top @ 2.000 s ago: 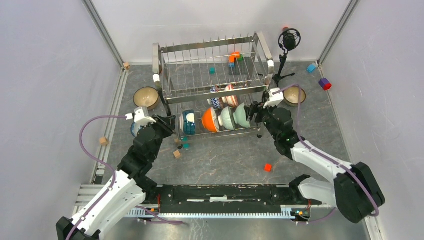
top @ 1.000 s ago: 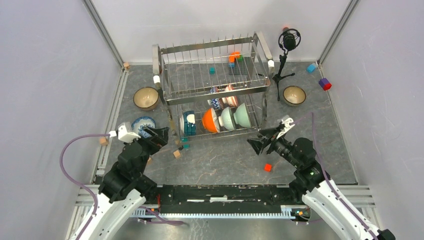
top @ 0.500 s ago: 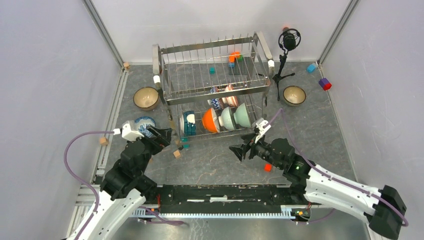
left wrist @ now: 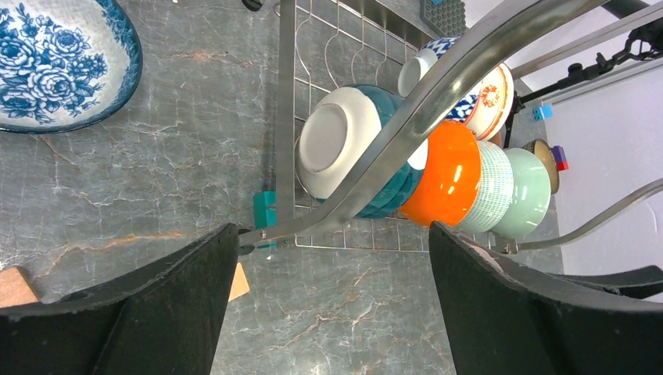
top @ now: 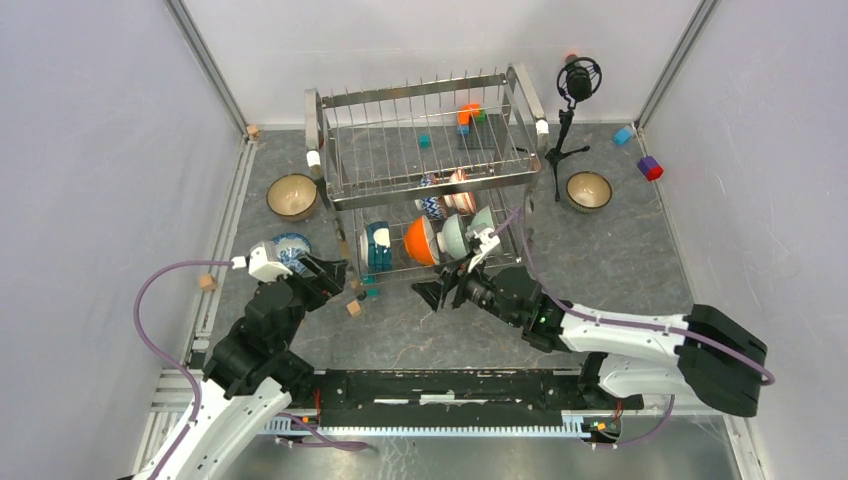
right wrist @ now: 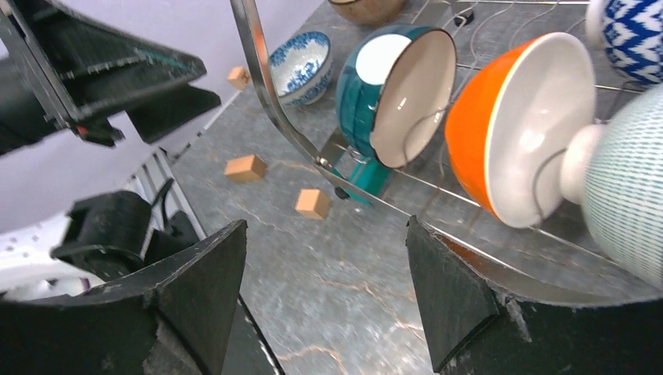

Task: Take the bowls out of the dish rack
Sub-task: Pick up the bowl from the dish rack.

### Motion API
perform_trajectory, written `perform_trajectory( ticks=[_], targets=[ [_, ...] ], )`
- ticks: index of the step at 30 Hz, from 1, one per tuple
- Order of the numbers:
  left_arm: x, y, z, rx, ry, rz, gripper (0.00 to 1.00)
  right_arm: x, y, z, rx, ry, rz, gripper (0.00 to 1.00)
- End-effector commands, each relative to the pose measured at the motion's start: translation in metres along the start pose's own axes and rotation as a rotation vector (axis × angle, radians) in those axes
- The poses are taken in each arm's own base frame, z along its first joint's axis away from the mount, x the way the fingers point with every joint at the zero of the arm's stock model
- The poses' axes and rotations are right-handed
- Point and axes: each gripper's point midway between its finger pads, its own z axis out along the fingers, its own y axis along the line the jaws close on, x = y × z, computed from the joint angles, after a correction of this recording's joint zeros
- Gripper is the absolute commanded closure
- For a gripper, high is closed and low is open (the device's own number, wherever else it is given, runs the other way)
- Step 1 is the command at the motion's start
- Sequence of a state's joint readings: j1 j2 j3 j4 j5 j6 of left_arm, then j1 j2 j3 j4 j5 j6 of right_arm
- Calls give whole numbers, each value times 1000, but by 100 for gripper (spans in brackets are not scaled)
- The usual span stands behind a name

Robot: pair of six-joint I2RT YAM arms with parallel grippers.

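While my left gripper (left wrist: 328, 234) and right gripper (right wrist: 326, 226) gape empty by the shiny steel wire dish rack (top: 430, 188), glossy round teal bowl (right wrist: 399, 94) and orange ceramic bowl (right wrist: 532, 133) stand on edge in its lower tier; blue floral bowl (left wrist: 55, 62) sits on marbled grey table (left wrist: 156, 180).

The shiny steel dish rack (top: 430, 140) carries a teal bowl (right wrist: 363, 101) that is white inside, an orange bowl (right wrist: 500, 141), a finely checked green-and-white bowl (left wrist: 494, 186) and a pale green bowl (left wrist: 528, 195). A blue rose-patterned bowl (left wrist: 55, 62) lies on the grey marbled tabletop (left wrist: 156, 180).
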State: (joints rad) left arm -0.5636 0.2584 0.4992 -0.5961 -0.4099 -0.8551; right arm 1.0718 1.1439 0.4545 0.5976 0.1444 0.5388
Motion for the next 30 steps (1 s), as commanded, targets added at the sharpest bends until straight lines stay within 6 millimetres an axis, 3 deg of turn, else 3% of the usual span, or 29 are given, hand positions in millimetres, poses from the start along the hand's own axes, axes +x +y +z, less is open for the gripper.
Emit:
perform_trajectory(
  ticks=[1,14,30],
  targets=[
    [-4,-5,1,30,-27,8,5,-41,30,23,-66,-130,159,20],
    [-1,-3,3,26,-25,-8,8,-25,16,71,26,-113,276,26],
    [0,-4,3,28,-24,-2,11,-19,-9,120,59,-41,182,36]
  ],
)
